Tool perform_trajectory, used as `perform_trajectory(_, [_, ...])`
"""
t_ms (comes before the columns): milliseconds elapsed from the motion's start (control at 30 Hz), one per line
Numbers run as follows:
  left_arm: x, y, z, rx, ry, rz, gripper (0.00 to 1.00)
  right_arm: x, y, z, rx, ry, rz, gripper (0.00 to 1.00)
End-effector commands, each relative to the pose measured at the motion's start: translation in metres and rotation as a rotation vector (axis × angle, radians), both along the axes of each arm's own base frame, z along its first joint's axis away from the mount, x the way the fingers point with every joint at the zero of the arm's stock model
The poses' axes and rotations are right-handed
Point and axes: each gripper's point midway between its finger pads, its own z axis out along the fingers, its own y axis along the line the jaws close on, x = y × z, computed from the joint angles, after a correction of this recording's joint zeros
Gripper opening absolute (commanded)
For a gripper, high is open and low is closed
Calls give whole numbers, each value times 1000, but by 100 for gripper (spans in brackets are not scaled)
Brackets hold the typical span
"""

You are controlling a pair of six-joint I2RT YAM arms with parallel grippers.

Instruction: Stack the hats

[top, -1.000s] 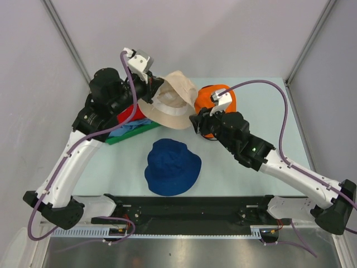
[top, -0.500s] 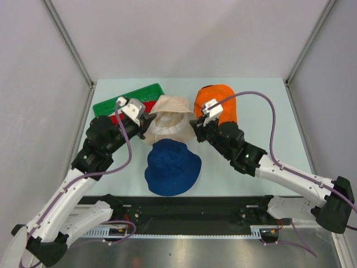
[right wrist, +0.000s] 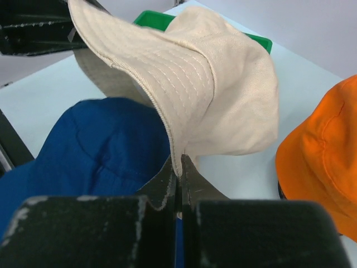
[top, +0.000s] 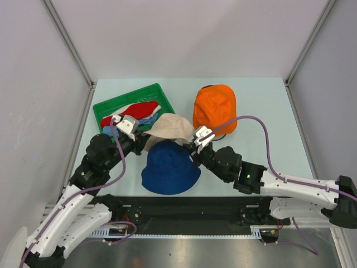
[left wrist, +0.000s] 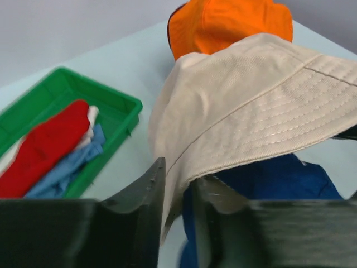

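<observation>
We had the beige hat pinched by its brim at two opposite points. The left gripper had its jaws drawn narrow with one fold of brim between them. The right gripper had its jaws pressed nearly flat on the brim's stitched edge. The hat hung slack between the two sets of fingers, crown up. Most of its cloth lay just beyond the fingertips.

The navy hat lay flat on the table below the fingers and somewhat nearer than them, so only its far part sat under the beige brim. The orange hat lay well beyond the right fingers, apart from both.

We judged the step in hand to be setting the beige hat on the navy one. To do it well, both pinches needed to hold firm while the two wrists drew back together until the beige crown stood over the navy crown. The wrists then had to come down level, so that neither side of the brim folded under. We thought it best to open the fingers only once the cloth rested on the navy crown, and both at once, since a lone release would let the floppy hat swing aside.

The green tray sat beyond the left fingers and to their left. In it lay a red hat, a light blue hat partly under it, and a white hat just showing. All three were crumpled together and untouched.
</observation>
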Motion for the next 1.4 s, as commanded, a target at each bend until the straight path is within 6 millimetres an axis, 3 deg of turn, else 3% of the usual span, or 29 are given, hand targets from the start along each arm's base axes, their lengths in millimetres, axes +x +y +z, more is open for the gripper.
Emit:
perform_trajectory(0, [-11,17,-18,-41,105,93,46,-6,0,13,36,-62,-42,0])
perform_trajectory(33, [-18,21,-20,-49,120,97,55,-9,0,13,27,-76,-40,0])
perform_trajectory(67, [-21,23,-20,-56,130,102,74,-11,2,15,29,-90,-38,0])
perform_trajectory(133, [-34,27,-23,-70,175,97,83,-19,4,14,15,-116,-32,0])
perform_trajectory(233, [-62,24,-10,-112,195,15,86,-25,9,16,14,-131,-22,0])
perform_trajectory(433, [-119,7,23,-268,266,-204,79,-37,18,11,-30,-157,-21,0])
perform_trajectory(533, [-135,2,30,-343,311,-262,80,-40,18,9,-36,-157,-30,0])
perform_trajectory(633, [-140,-8,34,-456,410,-290,81,-45,19,8,-37,-153,-25,0])
perform_trajectory(733, [-146,-17,25,-514,458,-346,83,-51,19,3,-43,-140,-18,0])
perform_trajectory(867, [-134,-11,-7,-466,471,-260,82,-58,18,-12,-63,-118,-27,0])
perform_trajectory(967, [-128,-10,-36,-436,595,-182,79,-64,17,-23,-91,-112,-46,0])
perform_trajectory(1133, [-122,-8,-41,-504,629,-124,82,-72,18,-32,-114,-112,-57,0])
perform_trajectory(1367, [-118,-9,-69,-587,755,-39,84,-77,22,-37,-105,-100,-62,0])
